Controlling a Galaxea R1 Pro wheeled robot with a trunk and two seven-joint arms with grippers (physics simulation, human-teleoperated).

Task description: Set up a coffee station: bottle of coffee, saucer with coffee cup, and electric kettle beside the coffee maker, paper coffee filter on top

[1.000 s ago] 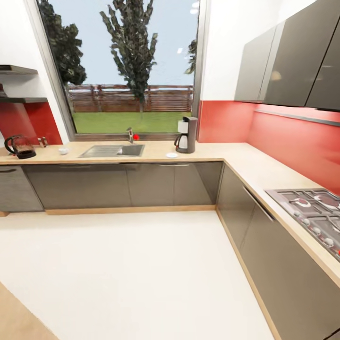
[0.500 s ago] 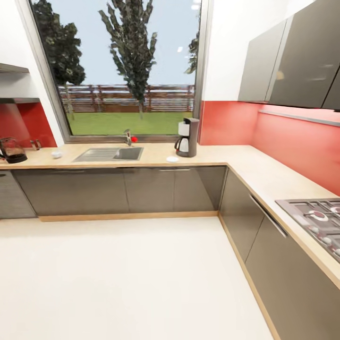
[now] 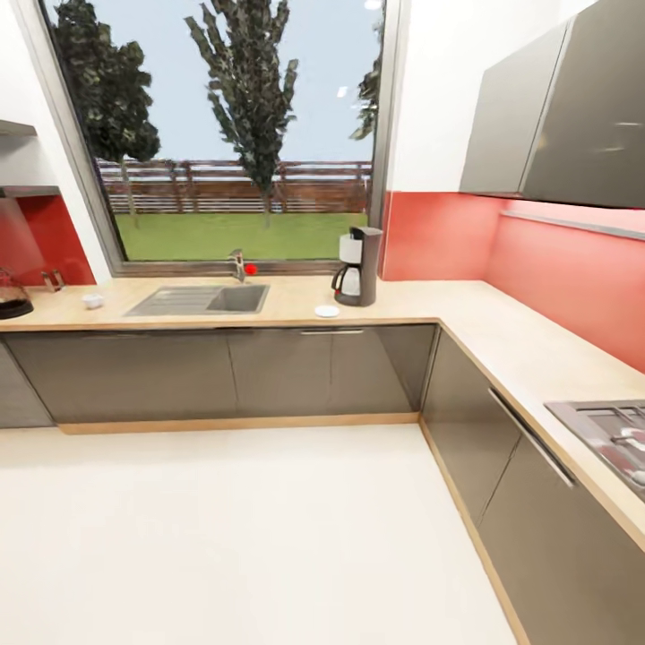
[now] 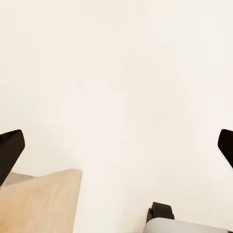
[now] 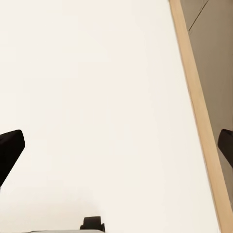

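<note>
Head view: kitchen seen from mid-floor, L-shaped countertop [image 3: 269, 309] w/ grey cabinet fronts below, big window behind. Coffee maker [image 3: 356, 266] stands upright on the counter near the corner, right of the steel sink [image 3: 199, 299], white carafe facing the sink side. Saucer [image 3: 327, 311] lies flat on the counter just in front-left of the coffee maker, near the counter edge, apart from it, nothing on it. Coffee cup [image 3: 92, 301] sits on the counter well left of the sink, far from the saucer. Kettle [image 3: 11, 298] at the far left edge of the view, partly cut off, on the counter beyond the cup. Small faucet [image 3: 237, 264] w/ red knob behind the sink. Wall shelves [image 3: 27, 190] at upper left, contents can't be made out. Stove [image 3: 609, 434] on the right run of the counter, dark wall cabinets [image 3: 555, 107] above it, red backsplash [image 3: 502, 242] along the wall.

Left wrist view: left gripper [image 4: 116, 145] spread wide, black fingertips at both frame edges, holding nothing; pale floor [image 4: 126, 87] below, wood-tone corner [image 4: 41, 204] of some surface nearby.

Right wrist view: right gripper [image 5: 116, 145] also spread wide, nothing between the tips; floor under it, wooden plinth strip [image 5: 199, 116] and grey cabinet front [image 5: 218, 53] along one side.
</note>
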